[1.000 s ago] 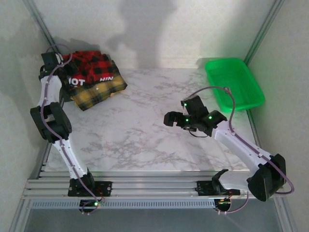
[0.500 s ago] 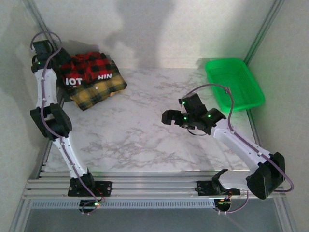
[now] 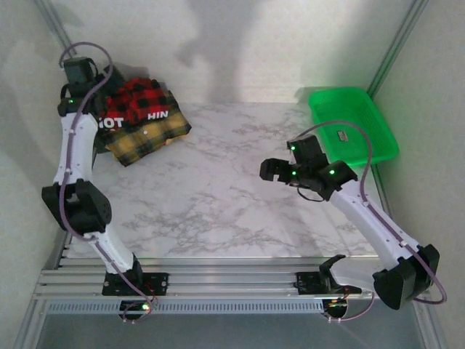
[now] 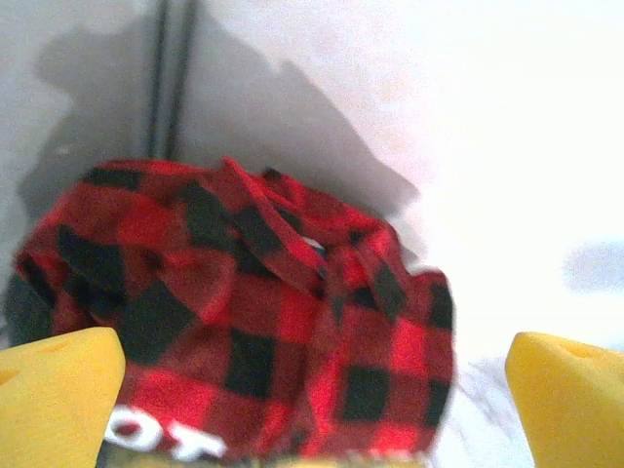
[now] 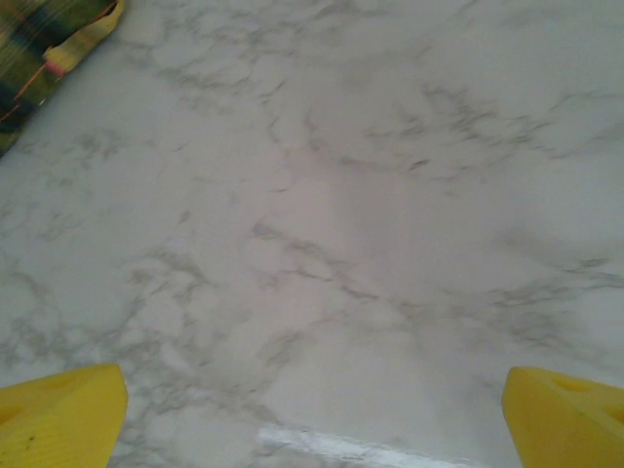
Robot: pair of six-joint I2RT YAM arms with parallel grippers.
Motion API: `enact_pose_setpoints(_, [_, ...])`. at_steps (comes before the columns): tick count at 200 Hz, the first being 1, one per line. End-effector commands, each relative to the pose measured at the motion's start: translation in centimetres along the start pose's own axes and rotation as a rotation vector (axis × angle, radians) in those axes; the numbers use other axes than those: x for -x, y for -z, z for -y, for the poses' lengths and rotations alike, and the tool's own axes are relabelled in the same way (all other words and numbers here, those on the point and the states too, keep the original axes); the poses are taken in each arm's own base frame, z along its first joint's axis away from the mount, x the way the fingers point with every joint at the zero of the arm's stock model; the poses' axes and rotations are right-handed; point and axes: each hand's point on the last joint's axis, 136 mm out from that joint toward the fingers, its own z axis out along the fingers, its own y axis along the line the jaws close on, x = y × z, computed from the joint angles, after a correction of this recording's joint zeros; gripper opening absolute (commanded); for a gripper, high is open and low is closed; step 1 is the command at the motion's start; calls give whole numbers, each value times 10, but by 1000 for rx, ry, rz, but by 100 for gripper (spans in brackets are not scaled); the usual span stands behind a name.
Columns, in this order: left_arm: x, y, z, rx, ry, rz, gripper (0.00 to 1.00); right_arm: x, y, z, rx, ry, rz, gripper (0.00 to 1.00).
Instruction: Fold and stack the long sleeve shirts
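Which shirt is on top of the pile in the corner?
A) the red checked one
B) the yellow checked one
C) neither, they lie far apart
A: the red-and-black shirt lies over the yellow-and-black shirt, whose edge sticks out from under it on the near side.

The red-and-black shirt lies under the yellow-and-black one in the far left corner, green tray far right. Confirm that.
No: the top external view shows the red-and-black shirt lying on top of the yellow-and-black shirt, not under it. The far left corner and the green tray at far right are correct.
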Motion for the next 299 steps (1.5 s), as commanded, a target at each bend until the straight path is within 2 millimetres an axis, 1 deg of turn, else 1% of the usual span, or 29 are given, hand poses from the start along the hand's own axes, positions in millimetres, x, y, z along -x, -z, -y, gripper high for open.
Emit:
enact_pose_setpoints(1, [13,41,1,-48,-42,132,99,15,20,38,-148,15,68,99])
enact_pose_setpoints(12, [0,62,9,-131,-45,156,100,17,23,64,-225,-8,99,99])
enact_pose_setpoints(23, [-23,84,13,-194,-66,185,100,20,29,95,-315,-26,167,99])
enact_pose_setpoints(36, [-57,101,0,-214,-57,218,100,22,33,128,-408,-2,282,99])
enact_pose_setpoints(38, [-63,103,-3,-216,-56,219,100,26,35,130,-416,6,320,99])
enact_pose_setpoints(46, [-86,110,-17,-216,-60,240,100,28,37,149,-474,29,414,99])
enact_pose_setpoints(49, [-96,111,-24,-210,-60,245,100,26,35,156,-491,33,442,99])
enact_pose_setpoints(52, [-103,114,-30,-207,-61,262,100,28,38,162,-509,47,482,99])
enact_pose_setpoints(53, [-106,115,-32,-206,-61,266,100,24,36,165,-518,51,480,99])
enact_pose_setpoints(64, [-134,121,-54,-193,-71,317,100,22,39,184,-562,74,617,99])
enact_pose_setpoints(70, [-148,124,-68,-169,-63,349,100,20,39,190,-566,84,673,99])
enact_pose_setpoints(73, [-154,126,-76,-155,-58,366,100,12,34,196,-573,87,674,99])
enact_pose_setpoints(86, [-178,128,-102,-99,-73,415,100,1,28,209,-574,73,727,99])
enact_pose_setpoints(95, [-193,123,-120,-38,-78,404,99,-5,19,214,-565,64,745,99])
enact_pose_setpoints(102, [-204,116,-125,-19,-103,376,99,-9,12,217,-560,55,758,99])
enact_pose_setpoints(112, [-206,111,-121,-28,-124,373,100,-11,1,219,-539,42,766,99])
enact_pose_setpoints(122, [-203,111,-116,-62,-132,413,99,-11,-10,219,-517,54,768,99])
enact_pose_setpoints(133, [-209,104,-120,-47,-151,422,100,-3,-15,219,-521,71,786,99])
enact_pose_setpoints(144, [-221,92,-122,-47,-193,386,100,7,-23,217,-523,117,794,99])
enact_pose_setpoints(160, [-223,90,-111,-121,-193,404,100,22,-41,208,-492,202,766,99])
enact_pose_setpoints(169, [-233,79,-106,-126,-223,362,99,30,-48,202,-454,217,777,99])
enact_pose_setpoints(185, [-248,73,-104,-141,-258,356,100,34,-67,196,-385,231,756,99])
enact_pose_setpoints(193, [-243,71,-98,-160,-264,368,100,33,-78,200,-389,223,735,99])
enact_pose_setpoints(201, [-252,64,-99,-153,-280,312,100,31,-90,205,-397,219,715,99])
enact_pose_setpoints(208, [-249,66,-97,-165,-276,333,99,39,-97,206,-399,224,712,99])
enact_pose_setpoints(219, [-252,60,-99,-157,-277,299,100,41,-111,208,-390,210,583,99])
enact_pose_setpoints(226, [-251,58,-97,-163,-281,297,100,42,-111,211,-353,195,589,99])
enact_pose_setpoints(235, [-252,58,-97,-164,-280,294,100,42,-110,213,-359,184,589,99])
enact_pose_setpoints(299, [-252,58,-97,-161,-280,293,99,42,-110,212,-363,188,590,99])
